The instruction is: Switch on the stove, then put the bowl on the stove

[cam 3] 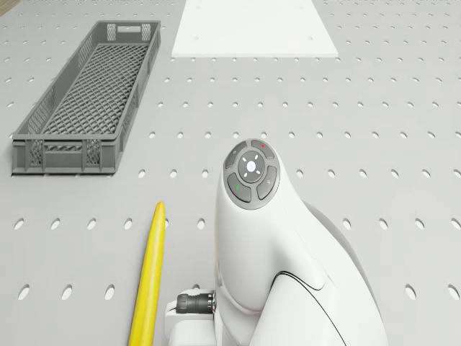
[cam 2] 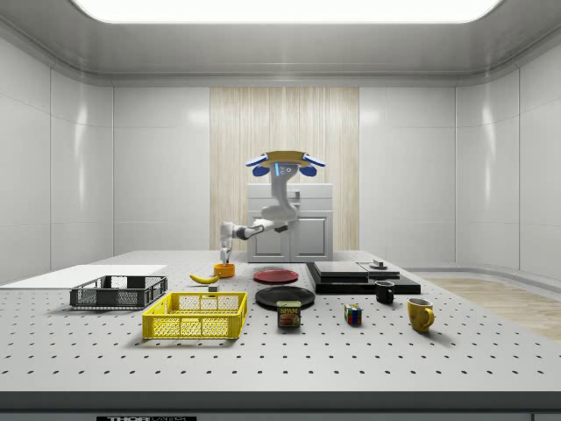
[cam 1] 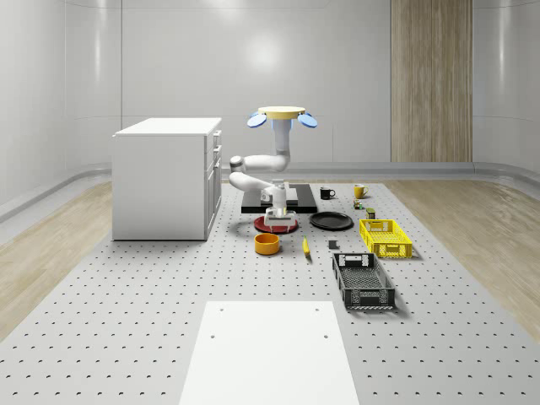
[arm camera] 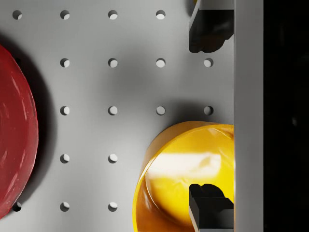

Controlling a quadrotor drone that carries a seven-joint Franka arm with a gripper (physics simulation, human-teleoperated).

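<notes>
Orange bowl [cam 1: 267,244] sits on the perforated table [cam 1: 152,287], just in front of the red plate [cam 1: 277,224]; the drone [cam 1: 282,114] looks down on the table by the banana.

Side view: gripper [cam 2: 226,256] hangs directly above the bowl [cam 2: 224,270].

Wrist view: 2 fingertips [arm camera: 210,203] stand apart, 1 over the bowl [arm camera: 186,176], plate [arm camera: 17,130] nearby.

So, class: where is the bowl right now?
In the whole-scene view the bowl sits on the table just in front of the red plate, left of the banana, with the gripper hanging nearby.
</notes>
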